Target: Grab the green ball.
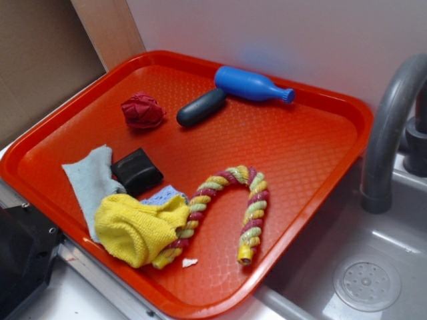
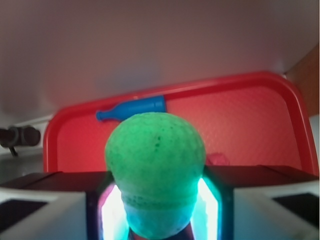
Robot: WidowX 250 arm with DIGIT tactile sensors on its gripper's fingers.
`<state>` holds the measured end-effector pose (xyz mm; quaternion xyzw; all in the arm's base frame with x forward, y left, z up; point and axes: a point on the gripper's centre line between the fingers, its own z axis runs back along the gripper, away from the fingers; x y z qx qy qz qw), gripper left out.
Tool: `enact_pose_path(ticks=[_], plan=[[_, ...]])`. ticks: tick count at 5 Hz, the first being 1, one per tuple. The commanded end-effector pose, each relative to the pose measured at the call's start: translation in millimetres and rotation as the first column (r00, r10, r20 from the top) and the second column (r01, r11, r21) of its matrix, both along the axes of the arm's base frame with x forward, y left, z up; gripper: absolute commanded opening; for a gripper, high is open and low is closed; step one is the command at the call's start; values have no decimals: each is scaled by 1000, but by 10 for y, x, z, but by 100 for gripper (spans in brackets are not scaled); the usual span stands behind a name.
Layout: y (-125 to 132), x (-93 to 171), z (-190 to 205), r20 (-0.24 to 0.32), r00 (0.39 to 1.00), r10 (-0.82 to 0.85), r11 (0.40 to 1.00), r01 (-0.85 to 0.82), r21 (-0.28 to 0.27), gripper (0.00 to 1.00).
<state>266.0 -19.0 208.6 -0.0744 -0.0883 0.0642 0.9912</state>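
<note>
Tool (image 2: 157,200) clamped on the green ball (image 2: 155,165), pads (image 2: 112,210) tight on both its sides, held up above the red tray (image 2: 260,115), with the red wad (image 2: 218,159) just behind and the blue bottle (image 2: 132,109) lying at the far rim.

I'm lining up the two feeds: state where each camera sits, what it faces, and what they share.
Exterior: above, off the orange plastic tray's near corner, looking down on it; no claw visible.
Wrist: on the arm, looking past the claw shut on the pale green textured ball toward the wall.
Shared: tray, blue plastic bowling-pin toy.
</note>
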Motion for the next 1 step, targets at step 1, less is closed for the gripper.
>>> enact_pose_path(ticks=[1], plan=[[-15, -60, 127, 13, 998, -56, 997, 55, 46, 0]])
